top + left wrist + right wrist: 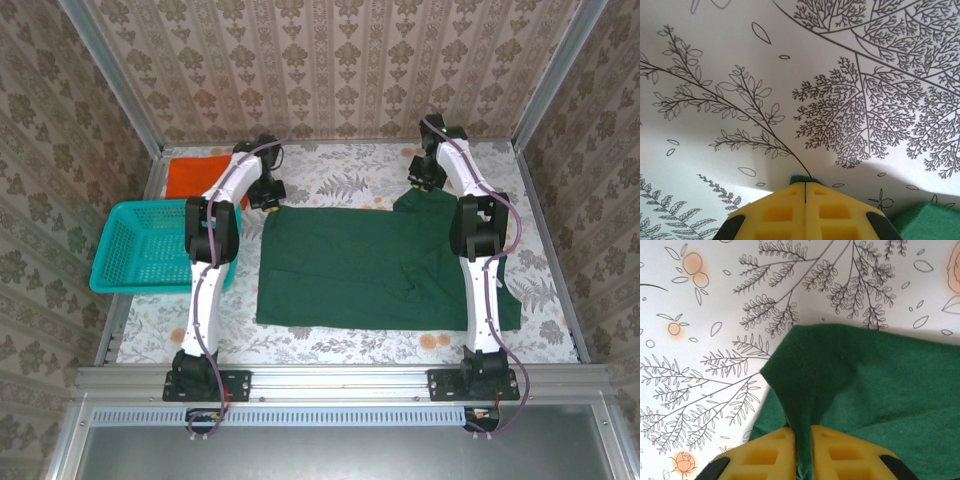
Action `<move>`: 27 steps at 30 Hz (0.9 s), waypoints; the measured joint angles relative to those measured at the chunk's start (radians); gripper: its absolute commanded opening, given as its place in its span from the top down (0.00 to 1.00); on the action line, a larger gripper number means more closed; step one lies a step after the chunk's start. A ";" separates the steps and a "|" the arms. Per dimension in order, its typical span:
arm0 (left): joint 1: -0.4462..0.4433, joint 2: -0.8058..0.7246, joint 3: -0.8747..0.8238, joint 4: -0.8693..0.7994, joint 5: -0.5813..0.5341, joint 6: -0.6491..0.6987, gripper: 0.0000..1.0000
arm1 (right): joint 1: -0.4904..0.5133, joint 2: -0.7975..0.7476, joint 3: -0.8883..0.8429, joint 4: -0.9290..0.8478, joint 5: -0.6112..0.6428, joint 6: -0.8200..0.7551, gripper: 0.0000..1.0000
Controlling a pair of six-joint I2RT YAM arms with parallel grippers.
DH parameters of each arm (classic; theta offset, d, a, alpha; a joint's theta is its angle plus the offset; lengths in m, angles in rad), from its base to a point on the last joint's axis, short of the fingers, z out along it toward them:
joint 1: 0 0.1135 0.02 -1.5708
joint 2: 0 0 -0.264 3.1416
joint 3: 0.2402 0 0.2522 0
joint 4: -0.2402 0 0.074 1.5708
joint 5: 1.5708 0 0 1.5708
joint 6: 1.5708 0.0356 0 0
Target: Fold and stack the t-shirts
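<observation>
The dark green t-shirt (370,265) lies spread flat across the middle of the table. My left gripper (268,196) is at its far left corner. In the left wrist view the yellow fingers (785,210) are pressed together, with a sliver of green cloth (801,178) pinched at their tips. My right gripper (418,185) is at the far right corner, where a raised fold of the green t-shirt (840,370) runs down between the closing yellow fingers (850,455). The orange t-shirt (195,176) lies folded at the back left.
A teal mesh basket (140,245) sits at the table's left edge, beside the left arm. The floral tablecloth (340,175) shows beyond the shirt. Patterned walls close in the back and both sides.
</observation>
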 measured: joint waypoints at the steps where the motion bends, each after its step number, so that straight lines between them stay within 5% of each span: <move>1: 0.000 0.000 0.000 0.000 0.000 0.000 1.00 | 0.000 0.002 0.003 0.000 0.000 -0.003 0.93; 4: -0.001 0.000 0.000 0.000 0.000 0.003 1.00 | 0.000 0.003 0.006 -0.007 0.000 -0.013 1.00; 14: -0.006 -0.005 -0.006 0.004 -0.008 0.026 1.00 | -0.010 -0.035 -0.059 -0.014 -0.009 -0.061 1.00; 27: -0.050 -0.169 -0.211 0.097 -0.025 0.169 1.00 | -0.161 -0.449 -0.507 0.042 -0.138 -0.122 1.00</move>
